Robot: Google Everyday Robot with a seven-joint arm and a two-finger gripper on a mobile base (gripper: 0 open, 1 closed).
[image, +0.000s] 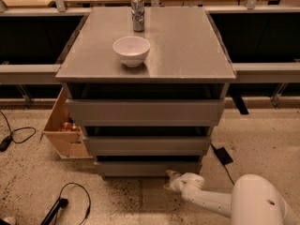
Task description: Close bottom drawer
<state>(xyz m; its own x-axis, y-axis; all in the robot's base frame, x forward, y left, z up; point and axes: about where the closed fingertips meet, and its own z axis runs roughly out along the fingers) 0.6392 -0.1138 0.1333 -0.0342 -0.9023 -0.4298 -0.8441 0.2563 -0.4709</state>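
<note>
Bottom drawer (147, 168): long axis left-right, front toward camera, slightly out.
Pincer (171, 180): near front's lower edge, right of middle; half open; whether closing, cannot tell.
Floor (119, 196): speckled, before front.

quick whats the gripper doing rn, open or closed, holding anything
Gripper: half open, whether closing cannot be told; it is low near the floor, just in front of the bottom drawer.

Bottom drawer (140, 168): flat matte-grey front, no handle, long and shallow. Front stands upright and level, edges square. A dark slit runs along its top edge (tray inside not visible, so how far out it stands can't be told). Lies just beyond the claw (170, 180); the claw sits low at the front's lower edge, right of its centre, contact unclear.
</note>
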